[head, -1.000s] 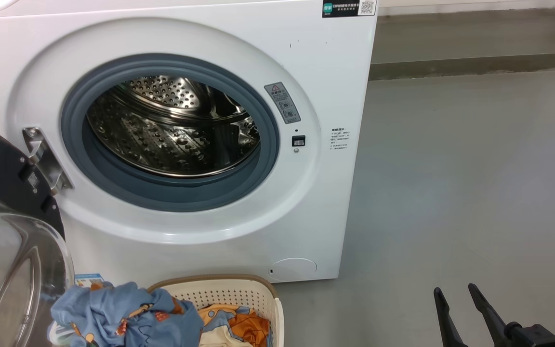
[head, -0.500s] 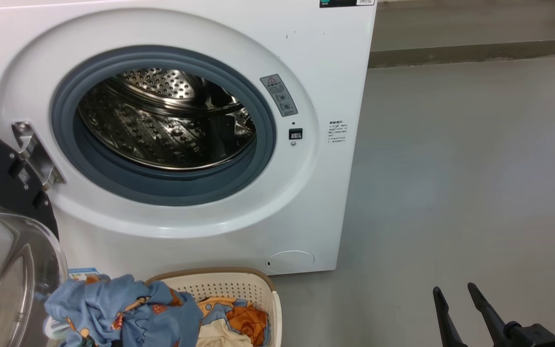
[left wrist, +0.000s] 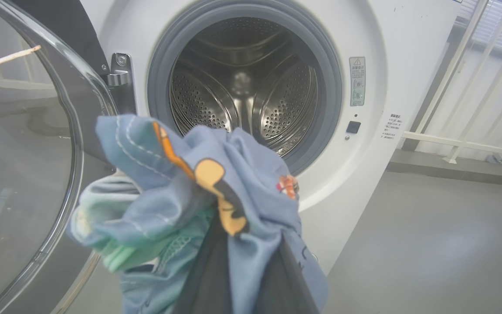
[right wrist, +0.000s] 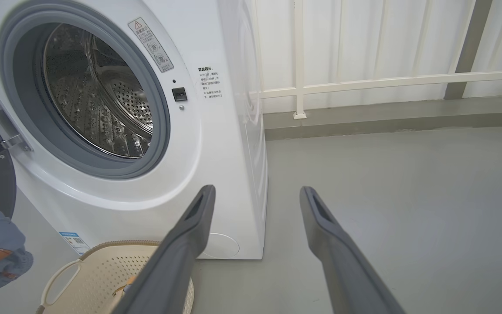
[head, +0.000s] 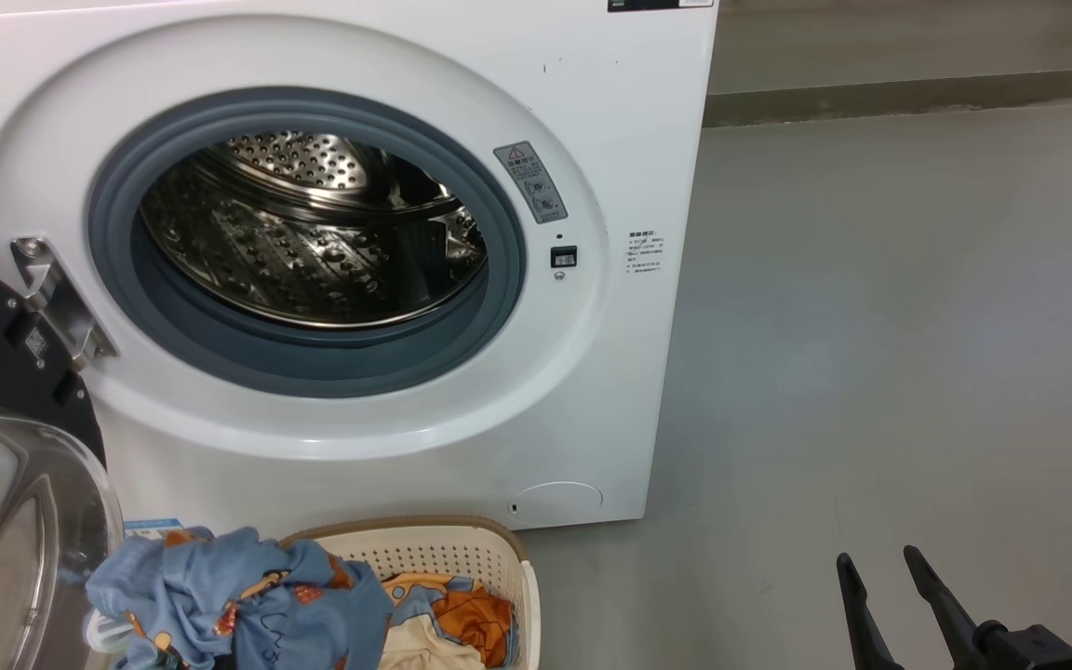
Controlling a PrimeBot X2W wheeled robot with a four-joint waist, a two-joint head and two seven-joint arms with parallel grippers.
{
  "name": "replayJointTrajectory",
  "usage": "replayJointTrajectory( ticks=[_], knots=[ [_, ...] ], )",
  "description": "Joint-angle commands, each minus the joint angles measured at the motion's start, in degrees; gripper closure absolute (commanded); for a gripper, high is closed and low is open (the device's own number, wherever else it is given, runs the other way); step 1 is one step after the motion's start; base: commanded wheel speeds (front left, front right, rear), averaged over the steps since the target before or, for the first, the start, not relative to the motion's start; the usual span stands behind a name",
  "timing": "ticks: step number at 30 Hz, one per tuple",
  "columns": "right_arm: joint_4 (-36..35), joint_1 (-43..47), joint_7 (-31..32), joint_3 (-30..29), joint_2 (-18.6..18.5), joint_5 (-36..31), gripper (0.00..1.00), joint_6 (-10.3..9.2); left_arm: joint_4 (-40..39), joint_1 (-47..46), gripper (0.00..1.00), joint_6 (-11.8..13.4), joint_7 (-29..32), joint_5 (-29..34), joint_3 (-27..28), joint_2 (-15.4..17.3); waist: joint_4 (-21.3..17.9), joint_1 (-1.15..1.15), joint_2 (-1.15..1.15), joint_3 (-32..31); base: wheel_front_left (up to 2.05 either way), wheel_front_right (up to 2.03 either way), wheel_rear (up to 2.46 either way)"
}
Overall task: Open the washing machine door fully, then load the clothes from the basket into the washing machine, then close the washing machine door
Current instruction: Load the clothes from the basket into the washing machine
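With your left fingers (left wrist: 209,279) clamped on the blue garment (left wrist: 251,174) and right fingers (right wrist: 190,235) apart, carry it past the gasket (left wrist: 159,87) deep into the drum (left wrist: 242,83).

The washing machine (head: 634,149) is white, its gasket (head: 313,370) grey, the clothes (head: 247,605) light blue with orange prints, the basket (head: 448,556) cream.

Grey floor (head: 871,326), white railing (right wrist: 386,82) beyond
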Motion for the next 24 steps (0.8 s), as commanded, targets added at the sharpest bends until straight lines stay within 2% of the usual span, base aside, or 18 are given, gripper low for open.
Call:
replayJointTrajectory(
  ticks=[1,13,24],
  knots=[
    [-1.35,-1.38,-0.28,1.81,-0.56,0.18,0.0,0.09,-1.87,-1.72,1.0,-0.14,-0.78,-0.7,2.03,0.04,0.01,0.0,0.0,0.05,0.0,0.0,0.0],
    [-1.43,-1.6,-0.28,2.15,-0.56,0.23,0.0,0.09,-1.82,-2.35,1.0,-0.31,-0.78,-1.92,1.16,0.04,-0.58,0.0,0.0,0.82,0.0,0.0,0.0],
    [-1.52,-2.24,-0.28,2.88,-0.56,0.61,0.0,0.09,0.77,-5.73,1.0,-0.79,-0.78,-3.94,0.94,0.04,-4.75,0.0,0.0,1.81,0.0,0.0,0.0]
  ],
)
